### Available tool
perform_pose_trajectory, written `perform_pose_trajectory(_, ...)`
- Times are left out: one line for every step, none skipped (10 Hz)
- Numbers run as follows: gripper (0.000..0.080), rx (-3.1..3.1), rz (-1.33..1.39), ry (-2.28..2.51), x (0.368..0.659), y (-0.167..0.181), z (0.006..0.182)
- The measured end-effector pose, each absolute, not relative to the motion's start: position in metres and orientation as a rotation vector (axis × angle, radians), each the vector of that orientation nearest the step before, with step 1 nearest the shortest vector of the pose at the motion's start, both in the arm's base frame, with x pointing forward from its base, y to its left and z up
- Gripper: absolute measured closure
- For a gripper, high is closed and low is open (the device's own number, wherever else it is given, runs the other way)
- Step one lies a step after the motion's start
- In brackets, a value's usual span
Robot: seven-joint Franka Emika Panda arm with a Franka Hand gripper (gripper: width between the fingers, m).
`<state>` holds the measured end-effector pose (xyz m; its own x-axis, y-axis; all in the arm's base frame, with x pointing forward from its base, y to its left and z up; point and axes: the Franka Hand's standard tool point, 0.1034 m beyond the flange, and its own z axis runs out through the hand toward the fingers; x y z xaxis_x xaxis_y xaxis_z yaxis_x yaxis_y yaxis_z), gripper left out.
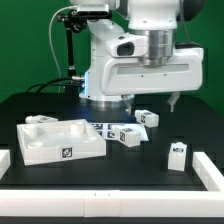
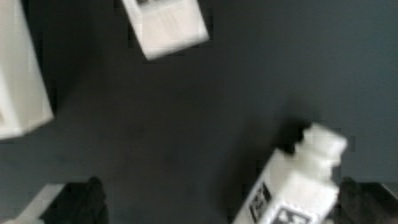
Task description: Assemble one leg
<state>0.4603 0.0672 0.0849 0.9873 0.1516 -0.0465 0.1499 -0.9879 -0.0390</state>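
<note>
My gripper (image 1: pixel 152 102) hangs open just above a small white tagged leg (image 1: pixel 147 118) lying on the black table. In the wrist view the gripper (image 2: pixel 222 207) is open. That leg (image 2: pixel 302 185) lies slanted between the dark fingers (image 2: pixel 80 205), close to one of them, and I cannot tell whether it touches. Nothing is gripped. A second leg (image 1: pixel 128 137) lies farther back and also shows in the wrist view (image 2: pixel 169 30). The leg (image 1: pixel 178 155) at the exterior view's right is the one beneath my gripper.
The large white recessed tray-like part (image 1: pixel 45 150) lies at the exterior view's left, and its edge shows in the wrist view (image 2: pixel 18 85). The marker board (image 1: pixel 103 127) lies behind it. White walls (image 1: pixel 205 170) border the table's front and sides.
</note>
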Motion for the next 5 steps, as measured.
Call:
perform_pose_trajectory(0.0151, -3.095, 0.063, -0.247, 0.4632, 0.0713, 0.0853)
perform_pose_trajectory(0.0151, -3.094, 0.066, -0.245, 0.4618, 0.0705, 0.0848)
perform_pose_trajectory(0.0151, -3.095, 0.067, -0.228, 0.4619, 0.0708, 0.0847)
perform_pose_trajectory(0.0151, -3.095, 0.067, -0.229, 0.4619, 0.0708, 0.0847)
perform_pose_trajectory(0.0151, -3.097, 0.067, -0.201, 0.4619, 0.0709, 0.0847)
